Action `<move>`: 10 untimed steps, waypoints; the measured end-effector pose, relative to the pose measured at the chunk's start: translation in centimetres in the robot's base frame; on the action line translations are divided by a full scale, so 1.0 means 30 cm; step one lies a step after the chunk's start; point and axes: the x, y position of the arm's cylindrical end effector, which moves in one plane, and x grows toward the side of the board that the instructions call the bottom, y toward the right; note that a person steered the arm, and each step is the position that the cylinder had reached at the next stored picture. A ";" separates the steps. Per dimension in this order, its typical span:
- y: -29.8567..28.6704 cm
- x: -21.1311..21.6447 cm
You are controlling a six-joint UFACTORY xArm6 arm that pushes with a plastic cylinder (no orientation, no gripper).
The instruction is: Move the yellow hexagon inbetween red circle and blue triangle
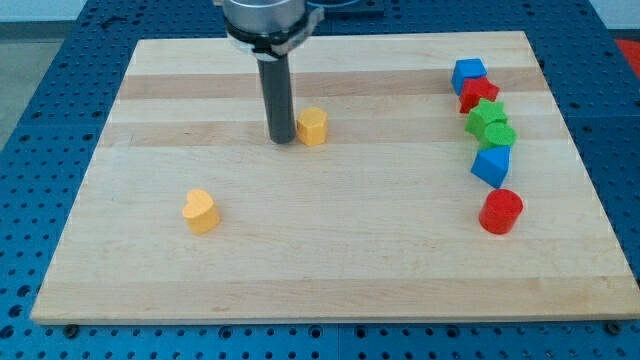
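The yellow hexagon (313, 126) sits on the wooden board (300, 250) at the upper middle. My tip (281, 139) rests on the board just to the view's left of it, almost touching. The red circle (500, 212) lies at the right, low in a column of blocks. The blue triangle (491, 165) sits just above the red circle, with a small gap between them. Both are far to the view's right of the hexagon and my tip.
A yellow heart (201, 211) lies at the lower left. Above the blue triangle the right column holds two green blocks (490, 124), a red block (477, 96) and a blue cube (468, 75). The board's edges border a blue perforated table.
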 end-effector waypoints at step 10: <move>0.250 0.035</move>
